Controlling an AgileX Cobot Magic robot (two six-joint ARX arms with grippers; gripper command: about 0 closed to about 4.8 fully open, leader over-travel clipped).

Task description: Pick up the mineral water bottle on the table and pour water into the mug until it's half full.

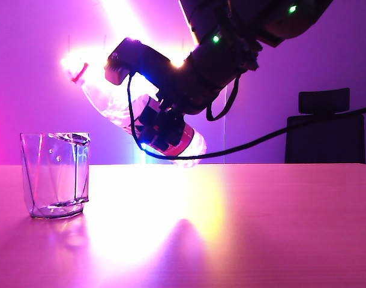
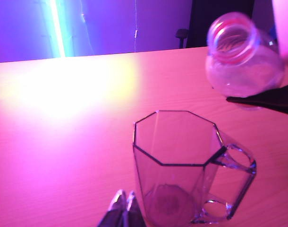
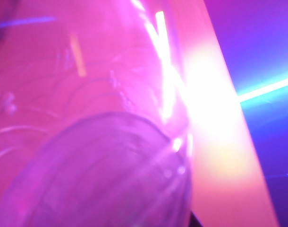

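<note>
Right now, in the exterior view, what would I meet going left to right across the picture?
Empty mug on the table → tilted mineral water bottle, held by the right tool → black chair at the far right.

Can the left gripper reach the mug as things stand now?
Probably yes. The left gripper, its fingers together, sits right beside the mug with bare table between. The bottle, held by the right gripper, hangs higher and to the side.
</note>
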